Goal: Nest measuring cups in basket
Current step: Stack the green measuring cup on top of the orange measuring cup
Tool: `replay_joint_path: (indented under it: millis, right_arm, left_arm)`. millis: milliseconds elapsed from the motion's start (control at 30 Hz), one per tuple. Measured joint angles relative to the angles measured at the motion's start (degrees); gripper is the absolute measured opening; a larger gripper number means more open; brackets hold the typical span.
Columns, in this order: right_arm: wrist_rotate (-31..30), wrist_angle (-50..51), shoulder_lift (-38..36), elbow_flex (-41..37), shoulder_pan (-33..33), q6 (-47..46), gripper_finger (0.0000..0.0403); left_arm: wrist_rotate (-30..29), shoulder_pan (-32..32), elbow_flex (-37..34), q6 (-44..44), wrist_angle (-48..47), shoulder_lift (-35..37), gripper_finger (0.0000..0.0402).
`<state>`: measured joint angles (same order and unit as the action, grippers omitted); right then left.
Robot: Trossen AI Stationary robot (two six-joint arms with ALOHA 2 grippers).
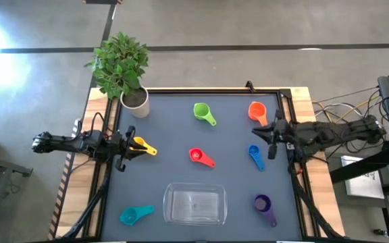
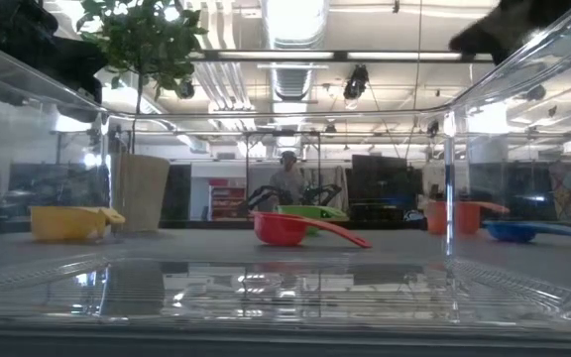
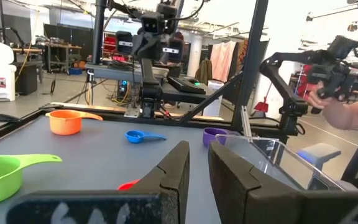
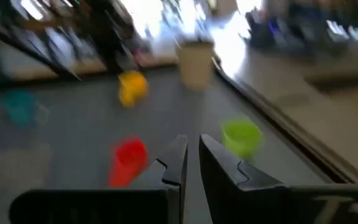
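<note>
Dark matting covers the table [image 1: 181, 128], with the clear basket [image 1: 194, 205] empty at its near edge. Around the basket lie the teal cup [image 1: 131, 215], purple cup [image 1: 263, 206], red cup [image 1: 198, 156], blue cup [image 1: 254, 154], yellow cup [image 1: 140, 144], green cup [image 1: 202, 111] and orange cup [image 1: 257, 111]. Beyond them, the left gripper [image 1: 130, 146] and right gripper [image 1: 267, 138] hover nearly closed, holding nothing.
</note>
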<state>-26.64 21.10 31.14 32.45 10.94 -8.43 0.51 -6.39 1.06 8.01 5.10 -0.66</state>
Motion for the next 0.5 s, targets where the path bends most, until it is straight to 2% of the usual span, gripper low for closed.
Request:
replay_joint_path:
  millis: [100, 200, 333, 500]
  right_arm:
    - [-0.26, 7.9, 4.22, 3.79, 0.11, -4.63, 0.0034]
    - [5.0, 12.71, 7.88, 5.83, 0.47, -9.3, 0.0034]
    - [10.85, 15.56, 12.64, 6.99, 1.99, -14.88, 0.0034]
    - [13.88, 17.68, 17.51, 7.93, 5.72, -19.79, 0.0034]
  left_arm:
    - [-0.02, 0.0, 0.0, -0.02, 0.02, 0.02, 0.0041]
    - [0.0, 0.0, 0.0, -0.01, 0.02, 0.02, 0.0041]
    - [0.0, 0.0, 0.0, 0.0, 0.02, 0.0, 0.0041]
    - [-0.02, 0.0, 0.0, -0.02, 0.02, 0.0, 0.0041]
